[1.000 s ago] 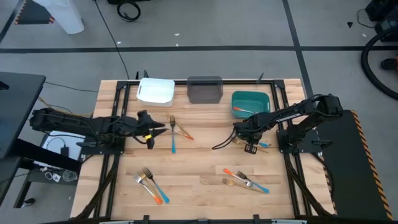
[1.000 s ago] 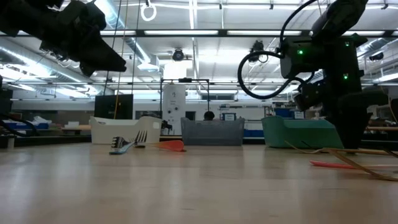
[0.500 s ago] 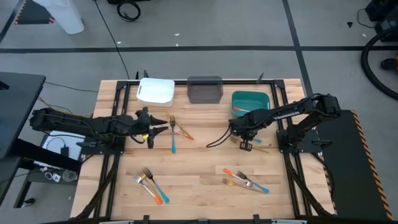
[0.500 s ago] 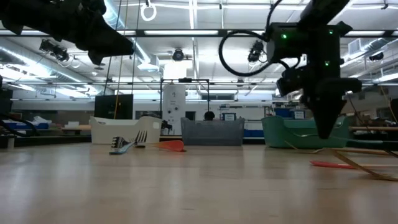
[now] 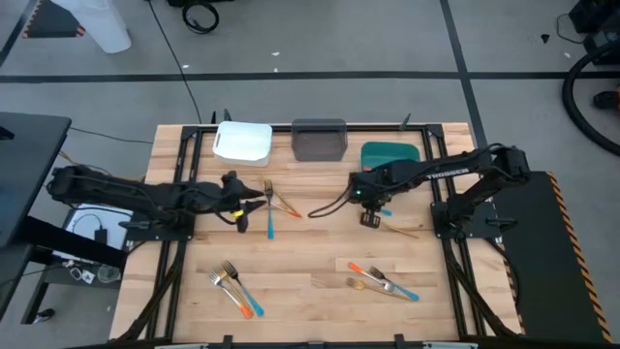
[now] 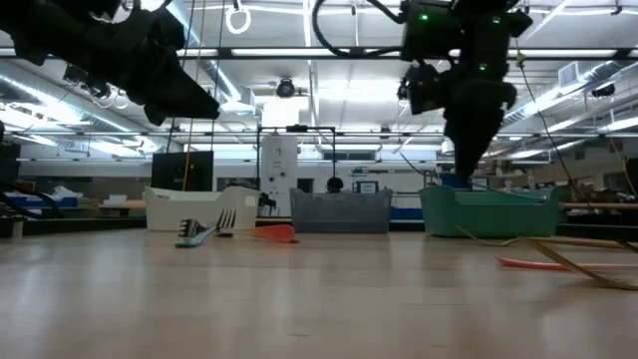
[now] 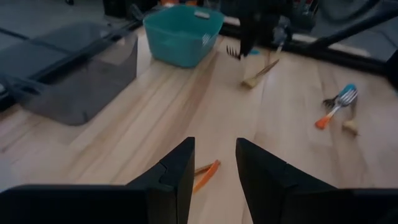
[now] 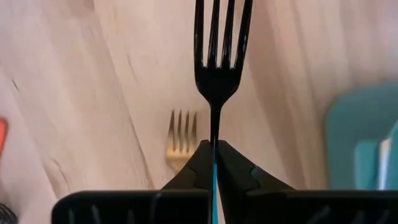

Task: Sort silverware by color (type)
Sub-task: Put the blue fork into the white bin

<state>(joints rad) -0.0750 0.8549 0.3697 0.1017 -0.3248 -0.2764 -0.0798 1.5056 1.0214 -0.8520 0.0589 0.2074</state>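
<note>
Right gripper clamped on blue fork (airborne)

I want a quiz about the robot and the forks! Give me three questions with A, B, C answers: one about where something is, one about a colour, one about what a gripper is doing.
1. Where is the right gripper?
A. just in front of the teal bin
B. over the white bin
C. off the table

2. What colour is the middle bin?
A. white
B. grey
C. teal

3. What is the right gripper doing?
A. open, holding nothing
B. shut on a blue-handled fork
C. shut on a bin

Answers:
1. A: the high view shows it beside the teal bin's near side.
2. B: the high view shows a grey bin between the white and teal ones.
3. B: the right wrist view shows its fingers pinching the fork's blue neck, tines pointing away.
</note>
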